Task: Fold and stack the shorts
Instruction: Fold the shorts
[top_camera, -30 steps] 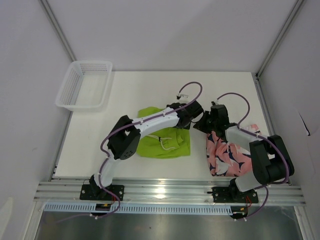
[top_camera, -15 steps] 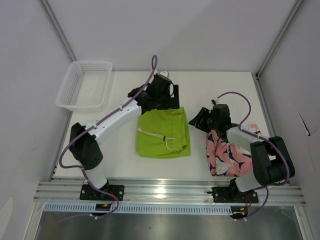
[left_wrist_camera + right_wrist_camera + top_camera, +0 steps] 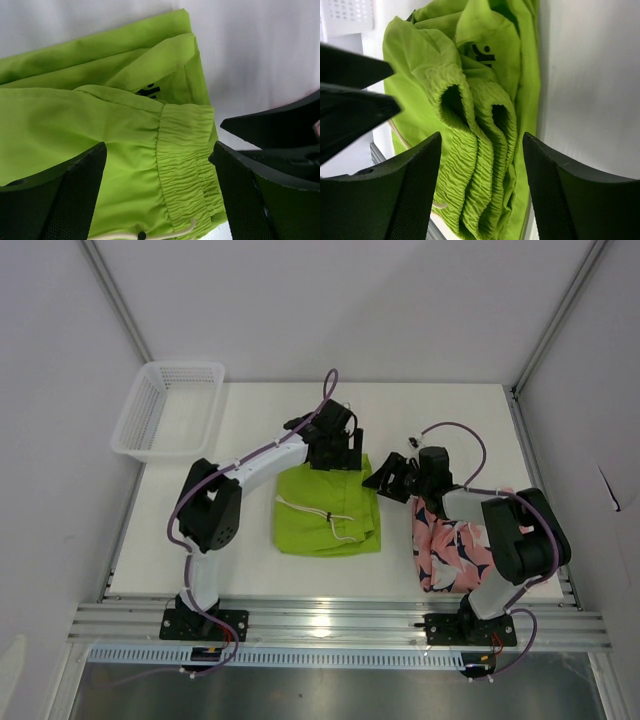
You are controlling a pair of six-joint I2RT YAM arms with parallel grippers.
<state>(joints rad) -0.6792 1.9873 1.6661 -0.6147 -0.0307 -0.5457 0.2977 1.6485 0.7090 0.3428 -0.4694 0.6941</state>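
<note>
Two pairs lay on the table (image 3: pixel 450 420). The green shorts (image 3: pixel 328 508) sat folded flat near the middle, btw my two arms. The pink shorts (image 3: pixel 460 545) were bunched at the right side, partly under my right arm and apart from the green pair.

My left gripper (image 3: pixel 338 448) hung over the far edge of the green shorts (image 3: pixel 125 130). Its jaws were wide w/ nothing in them. In the wrist view the left gripper (image 3: pixel 159 165) straddled the elastic waistband (image 3: pixel 185 150), w/ the small dark logo (image 3: pixel 149 91) just beyond.

My right gripper (image 3: pixel 385 478) was at the far right corner of the same pair, jaws also wide and gripping nothing. From that wrist the right gripper (image 3: pixel 481 137) had the doubled waistband folds (image 3: pixel 475 130) of the green shorts (image 3: pixel 470 100) btw its fingers. I couldn't tell if the pads touched cloth.

A white drawstring (image 3: pixel 320 515) lay across the green top. The mesh basket (image 3: pixel 135 415) sat at the far left corner, well apart from both pairs.
</note>
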